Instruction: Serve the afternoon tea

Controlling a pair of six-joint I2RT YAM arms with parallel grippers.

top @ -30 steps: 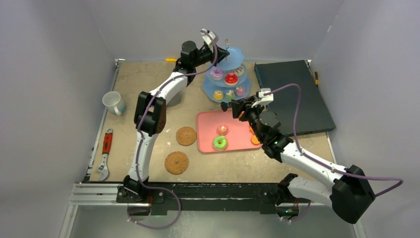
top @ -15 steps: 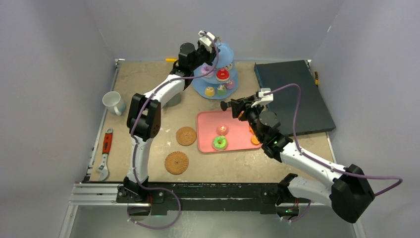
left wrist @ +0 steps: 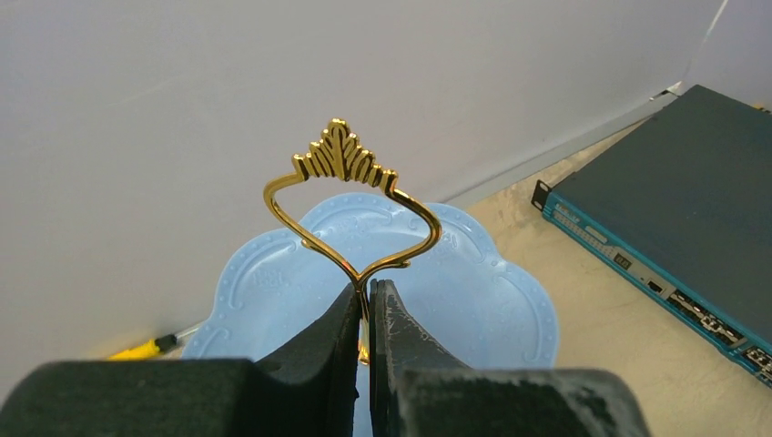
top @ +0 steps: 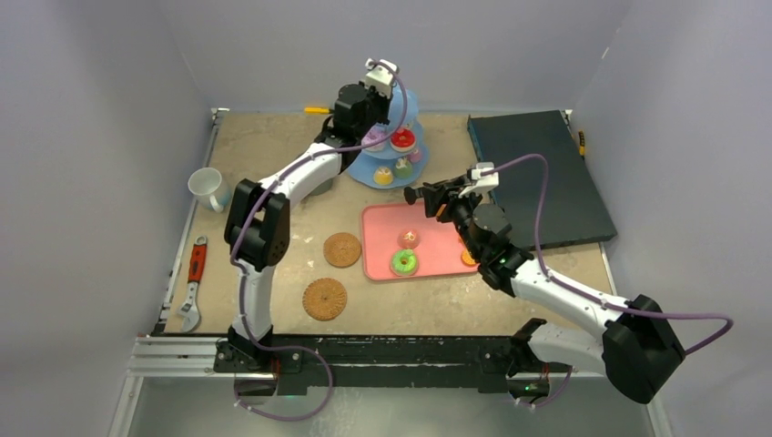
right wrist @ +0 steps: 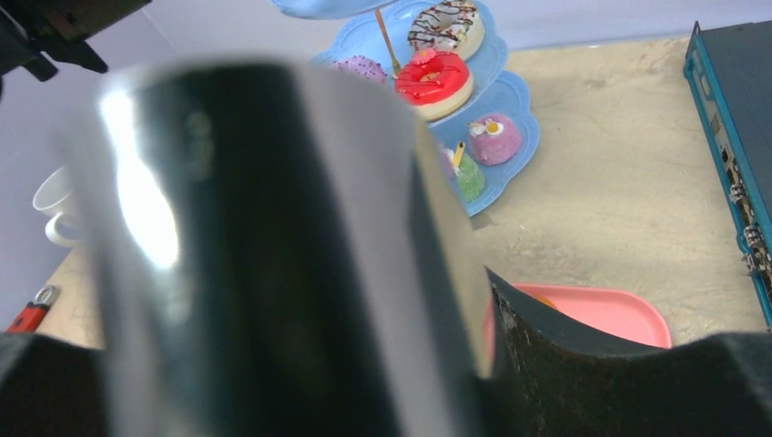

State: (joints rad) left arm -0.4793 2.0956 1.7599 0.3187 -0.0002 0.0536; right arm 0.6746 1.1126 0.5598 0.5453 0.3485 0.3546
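The blue three-tier stand (top: 407, 111) is at the back centre and holds several doughnuts and cupcakes, among them a red doughnut (top: 402, 139). My left gripper (top: 375, 94) is shut on the stand's gold handle (left wrist: 341, 164), and the top tier (left wrist: 464, 282) lies below my left gripper (left wrist: 369, 296). My right gripper (top: 448, 202) is shut on the tongs (top: 423, 193), which blur across the right wrist view (right wrist: 273, 228). That view also shows the stand (right wrist: 514, 100). The pink tray (top: 437, 244) holds a pink cupcake (top: 409, 238), a green doughnut (top: 404, 263) and an orange sweet (top: 468, 259). Two woven coasters (top: 342, 249) (top: 325, 299) lie left of the tray. The white mug (top: 208, 187) stands far left. The grey-green mug is mostly hidden under my left forearm.
A dark flat box (top: 537, 173) lies at the back right. A red-handled wrench (top: 193, 282) lies by the left edge. Walls close in the back and both sides.
My left gripper has moved the stand to the left, away from the dark box. My right arm with the tongs has shifted slightly left.
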